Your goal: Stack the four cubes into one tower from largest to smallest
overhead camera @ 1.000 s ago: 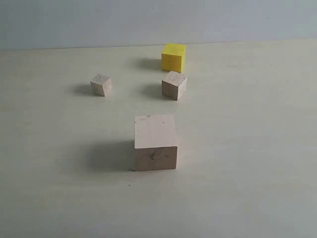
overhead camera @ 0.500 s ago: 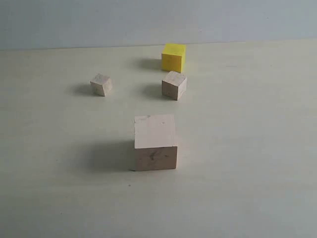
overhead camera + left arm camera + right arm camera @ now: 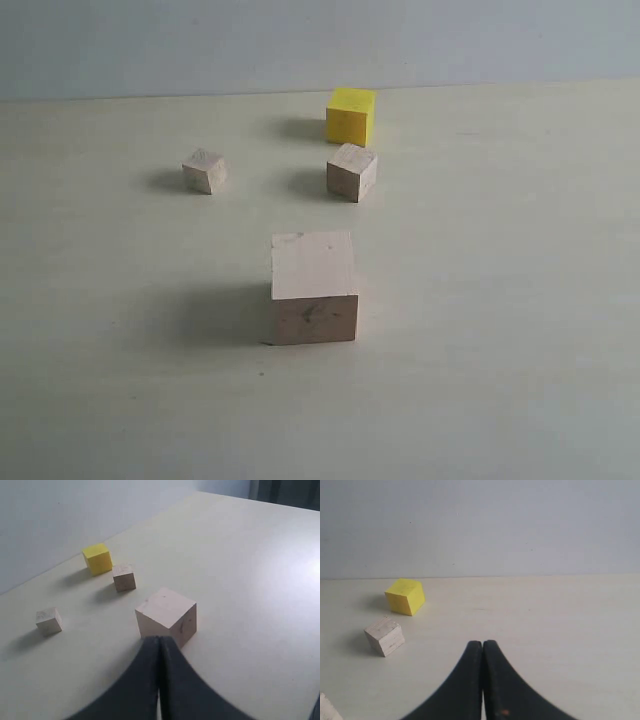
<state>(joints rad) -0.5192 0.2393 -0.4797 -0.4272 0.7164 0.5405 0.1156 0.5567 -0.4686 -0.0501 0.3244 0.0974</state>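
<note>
Nothing is stacked yet: all four cubes sit apart on the table [image 3: 520, 300], so I judge I am at the very start. In the exterior view, the tiny cube [image 3: 204, 170] lies upper left of centre. The large cube [image 3: 313, 287] stands mid-frame, nearest the lower edge. A little right of it and higher up sits the medium-small cube [image 3: 352, 171], with the yellow cube [image 3: 350, 115] close behind it towards the top. My left gripper [image 3: 159, 642] is clenched on nothing and points toward the large cube. My right gripper [image 3: 483, 645] is likewise pressed closed and empty, facing the yellow and medium-small cubes. The large cube serves as the base, so my next move, I think, is to open the right gripper and take the yellow cube squarely, clear of its pale neighbour.
</note>
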